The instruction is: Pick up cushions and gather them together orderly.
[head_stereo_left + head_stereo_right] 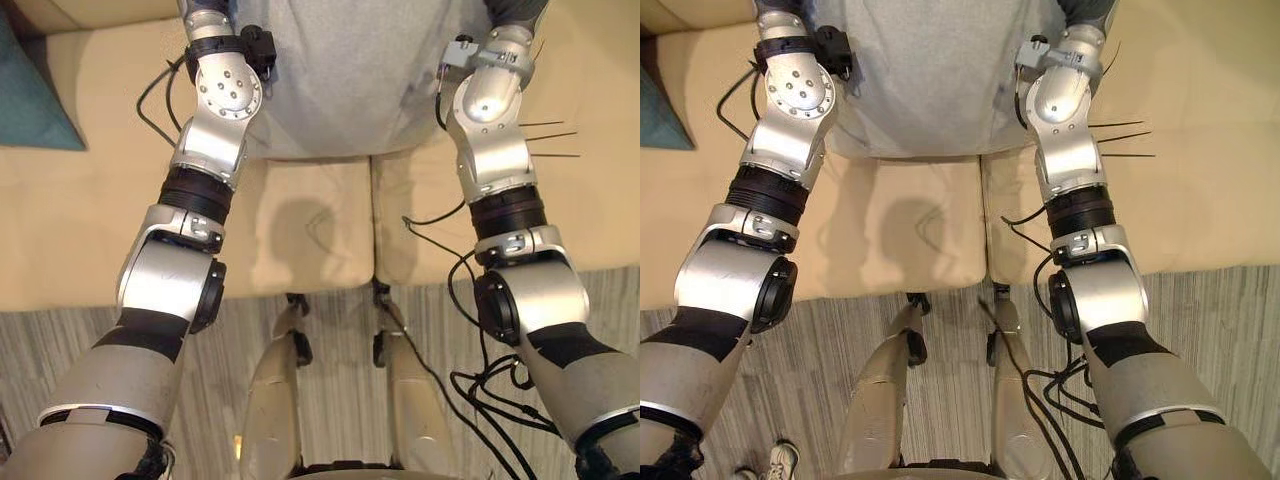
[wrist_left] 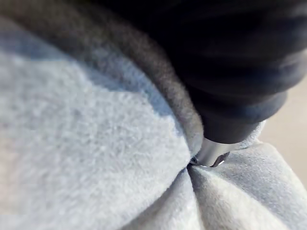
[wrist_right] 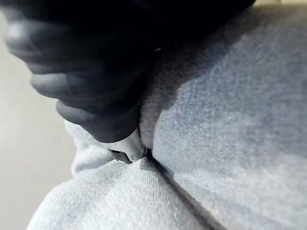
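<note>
A beige sofa (image 1: 60, 230) spread from 9 to 3 o'clock in the head view, with striped carpet (image 1: 60, 350) toward 6 o'clock. A large grey cushion (image 1: 350, 70), soft and fleecy, hung at 12 o'clock between both arms, over the seat. A teal cushion (image 1: 30, 100) lay at 10 o'clock. The left hand (image 2: 213, 151) and the right hand (image 3: 125, 146) were sunk in creased grey fabric, and I could not tell whether either was open or closed.

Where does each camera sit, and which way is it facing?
Left eye view: head, facing down at grey cushion and beige sofa; left arm, right arm show.
Right eye view: head, same scene.
Left wrist view: left wrist, along left robot hand into cushion.
Right wrist view: right wrist, along right robot hand into cushion.
Shared: the cushion.
</note>
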Tool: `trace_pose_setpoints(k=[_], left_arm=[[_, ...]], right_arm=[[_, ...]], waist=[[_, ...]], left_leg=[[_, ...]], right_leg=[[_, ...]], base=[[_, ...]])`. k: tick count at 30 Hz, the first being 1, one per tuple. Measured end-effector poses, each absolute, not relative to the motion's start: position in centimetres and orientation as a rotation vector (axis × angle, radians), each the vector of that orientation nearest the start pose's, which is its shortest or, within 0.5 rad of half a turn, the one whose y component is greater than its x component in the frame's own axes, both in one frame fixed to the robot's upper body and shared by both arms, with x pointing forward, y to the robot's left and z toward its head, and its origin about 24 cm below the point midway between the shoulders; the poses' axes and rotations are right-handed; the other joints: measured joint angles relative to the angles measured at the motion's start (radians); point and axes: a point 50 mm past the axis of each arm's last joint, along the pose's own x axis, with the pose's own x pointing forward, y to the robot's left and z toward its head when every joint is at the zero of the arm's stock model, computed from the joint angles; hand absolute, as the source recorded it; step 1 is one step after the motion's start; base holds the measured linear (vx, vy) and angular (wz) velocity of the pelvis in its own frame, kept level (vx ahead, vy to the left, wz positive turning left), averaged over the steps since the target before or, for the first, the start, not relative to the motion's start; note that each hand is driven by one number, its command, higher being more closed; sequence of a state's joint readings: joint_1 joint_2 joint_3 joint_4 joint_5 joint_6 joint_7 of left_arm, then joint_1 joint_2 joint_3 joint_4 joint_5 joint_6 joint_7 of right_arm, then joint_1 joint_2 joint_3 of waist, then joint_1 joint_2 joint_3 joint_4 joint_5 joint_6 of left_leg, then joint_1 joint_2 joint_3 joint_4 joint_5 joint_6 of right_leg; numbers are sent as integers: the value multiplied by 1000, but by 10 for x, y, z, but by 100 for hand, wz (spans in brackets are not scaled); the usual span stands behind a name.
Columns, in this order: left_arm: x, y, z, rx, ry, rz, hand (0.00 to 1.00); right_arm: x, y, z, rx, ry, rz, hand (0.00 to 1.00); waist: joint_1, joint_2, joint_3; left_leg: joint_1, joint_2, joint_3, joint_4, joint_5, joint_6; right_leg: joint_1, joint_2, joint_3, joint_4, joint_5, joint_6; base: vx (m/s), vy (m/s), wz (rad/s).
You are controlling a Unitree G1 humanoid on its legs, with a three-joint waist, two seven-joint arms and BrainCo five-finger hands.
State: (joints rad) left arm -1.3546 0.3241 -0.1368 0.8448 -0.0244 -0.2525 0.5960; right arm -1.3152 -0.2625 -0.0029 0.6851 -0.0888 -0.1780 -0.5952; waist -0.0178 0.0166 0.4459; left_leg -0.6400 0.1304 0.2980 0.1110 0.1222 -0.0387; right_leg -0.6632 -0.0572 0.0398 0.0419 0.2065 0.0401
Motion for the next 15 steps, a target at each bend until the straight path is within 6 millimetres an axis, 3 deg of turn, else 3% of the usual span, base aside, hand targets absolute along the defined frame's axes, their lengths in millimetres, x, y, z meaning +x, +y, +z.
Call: trace_pose_setpoints(k=[6, 15], left_arm=[[391, 144, 347, 4, -786, 416, 0], [380, 172, 366, 26, -860, 441, 0]], right_arm=[[372, -139, 368, -60, -906, -459, 0], [354, -153, 380, -44, -1003, -434, 0]], waist=[[7, 0, 12], [15, 0, 12]], left_leg=[[-29, 28, 7, 14, -5, -6], [-80, 58, 9, 70, -14, -17]], right_leg=[[-30, 10, 18, 12, 0, 0], [-74, 29, 21, 50, -1, 0]], base=[[-4, -14, -2], [-37, -35, -3]])
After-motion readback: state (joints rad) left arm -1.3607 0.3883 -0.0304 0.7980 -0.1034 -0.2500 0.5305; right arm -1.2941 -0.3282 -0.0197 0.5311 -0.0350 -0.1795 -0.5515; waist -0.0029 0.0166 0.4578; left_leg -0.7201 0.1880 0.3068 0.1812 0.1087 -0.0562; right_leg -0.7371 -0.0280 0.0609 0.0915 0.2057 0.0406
